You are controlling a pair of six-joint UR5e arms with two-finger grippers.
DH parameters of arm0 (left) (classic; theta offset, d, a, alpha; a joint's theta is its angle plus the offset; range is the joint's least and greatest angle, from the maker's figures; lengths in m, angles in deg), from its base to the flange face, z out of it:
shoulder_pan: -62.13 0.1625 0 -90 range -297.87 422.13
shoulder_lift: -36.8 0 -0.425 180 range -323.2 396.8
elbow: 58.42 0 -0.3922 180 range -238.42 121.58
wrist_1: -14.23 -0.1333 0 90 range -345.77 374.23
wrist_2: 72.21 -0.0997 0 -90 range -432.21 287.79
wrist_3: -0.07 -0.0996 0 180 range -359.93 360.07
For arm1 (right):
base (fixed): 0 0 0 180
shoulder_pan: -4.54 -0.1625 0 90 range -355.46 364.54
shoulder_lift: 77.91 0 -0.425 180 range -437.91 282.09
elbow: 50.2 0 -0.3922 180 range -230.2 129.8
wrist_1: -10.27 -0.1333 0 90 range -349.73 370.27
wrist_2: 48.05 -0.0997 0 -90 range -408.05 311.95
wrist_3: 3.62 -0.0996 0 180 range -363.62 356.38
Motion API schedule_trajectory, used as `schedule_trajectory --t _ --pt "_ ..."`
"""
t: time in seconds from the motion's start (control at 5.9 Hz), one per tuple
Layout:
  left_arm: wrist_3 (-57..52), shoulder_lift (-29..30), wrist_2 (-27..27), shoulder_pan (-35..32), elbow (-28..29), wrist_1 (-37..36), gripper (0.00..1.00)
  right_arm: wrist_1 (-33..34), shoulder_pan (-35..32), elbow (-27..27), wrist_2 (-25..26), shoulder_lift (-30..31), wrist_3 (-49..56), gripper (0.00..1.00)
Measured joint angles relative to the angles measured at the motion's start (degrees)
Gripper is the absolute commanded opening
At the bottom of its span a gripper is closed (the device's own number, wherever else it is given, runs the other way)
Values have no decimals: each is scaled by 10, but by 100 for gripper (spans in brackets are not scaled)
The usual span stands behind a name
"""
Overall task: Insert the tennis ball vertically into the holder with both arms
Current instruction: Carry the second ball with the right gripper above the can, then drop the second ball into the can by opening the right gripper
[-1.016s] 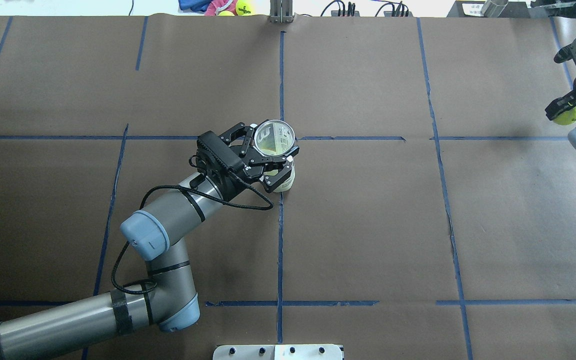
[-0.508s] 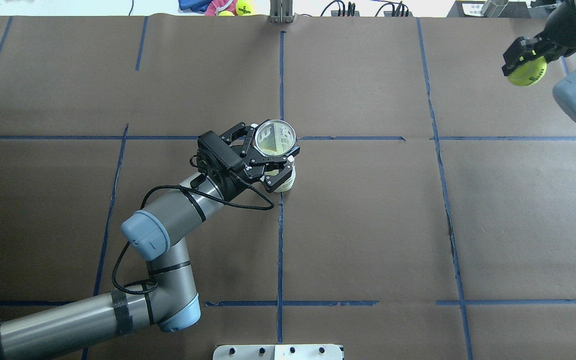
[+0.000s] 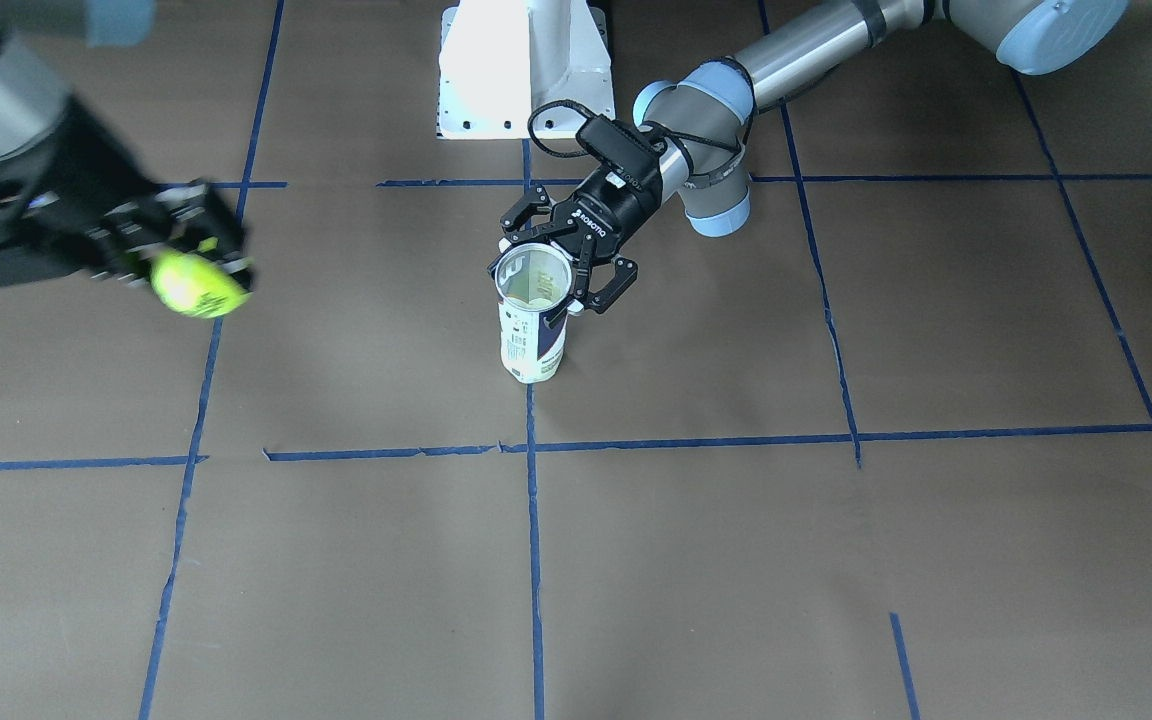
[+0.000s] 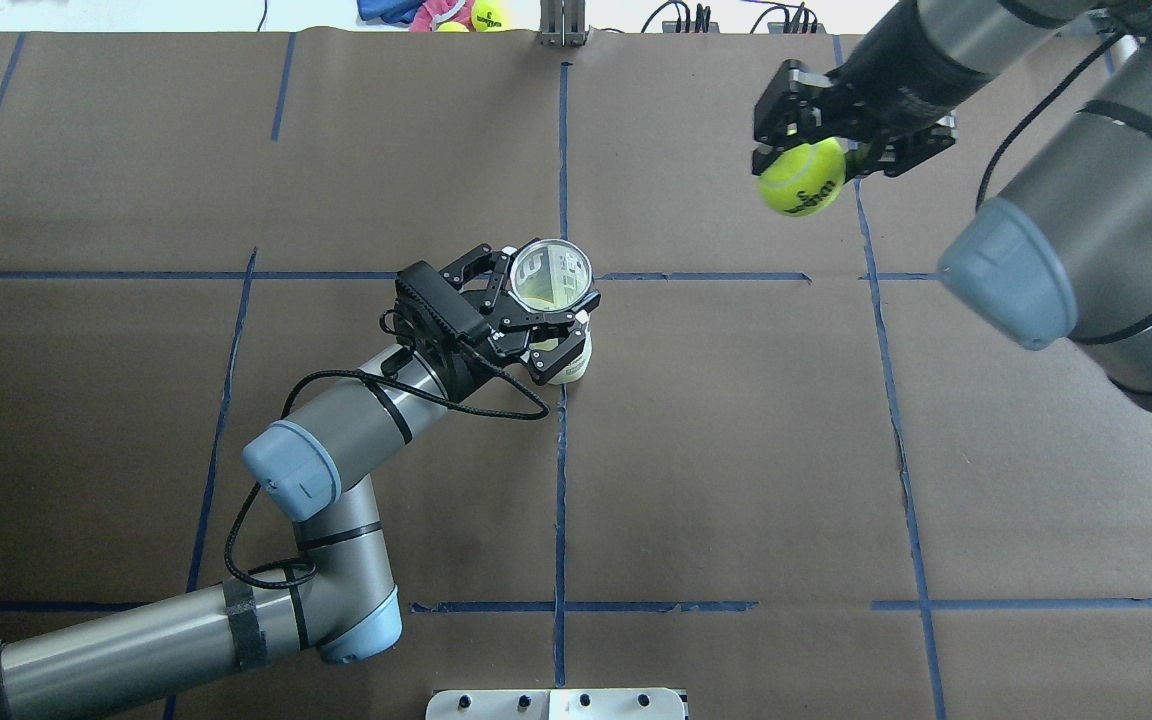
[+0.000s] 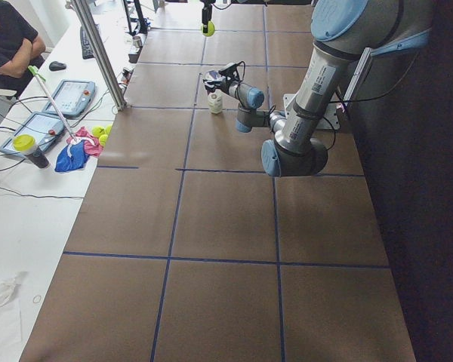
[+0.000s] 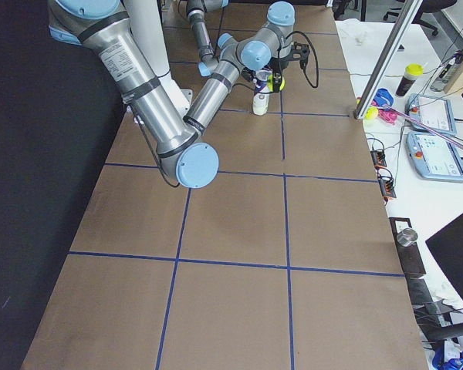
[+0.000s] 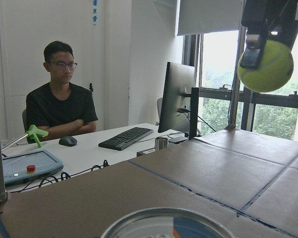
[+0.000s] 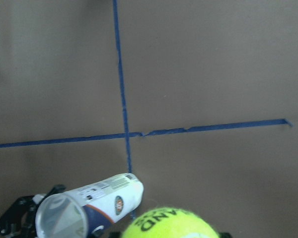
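Observation:
The holder (image 4: pixel 566 355), a clear can with a white and navy label, stands upright at the table's middle with its open rim (image 4: pixel 551 275) facing up. It also shows in the front view (image 3: pixel 533 345) and the right wrist view (image 8: pixel 97 201). My left gripper (image 4: pixel 534 318) is shut on the holder just below the rim. My right gripper (image 4: pixel 821 145) is shut on the tennis ball (image 4: pixel 802 178) and holds it in the air, to the right of the holder and farther back. The ball also shows in the front view (image 3: pixel 198 283) and the left wrist view (image 7: pixel 265 66).
The white pedestal base (image 3: pixel 526 70) is at the robot's side. Spare tennis balls and a cloth (image 4: pixel 481 14) lie past the far edge, by a metal post (image 4: pixel 563 25). An operator (image 7: pixel 59 106) sits at a desk with a keyboard and pendants. Blue tape lines grid the brown table.
My right arm has swung in from the table's far right edge toward the middle, carrying the tennis ball higher and closer to the holder. My left arm and the holder have not moved.

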Motion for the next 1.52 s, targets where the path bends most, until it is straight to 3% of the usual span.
schedule_trajectory --t 0.34,0.68,0.85,1.02,1.19,1.52 --pt "0 0 0 0 0 0 84 -76 97 -40 113 -57 -126 8" --pt "1 1 1 0 1 0 84 -101 125 -87 153 -99 -163 15" --pt "1 1 1 0 1 0 84 -103 127 -97 156 -103 -165 36" --pt "1 1 1 0 1 0 84 -103 129 -102 157 -104 -164 78" --pt "1 1 1 0 1 0 84 -104 131 -104 157 -103 -165 99" --pt "1 1 1 0 1 0 84 -104 132 -104 157 -102 -166 99"
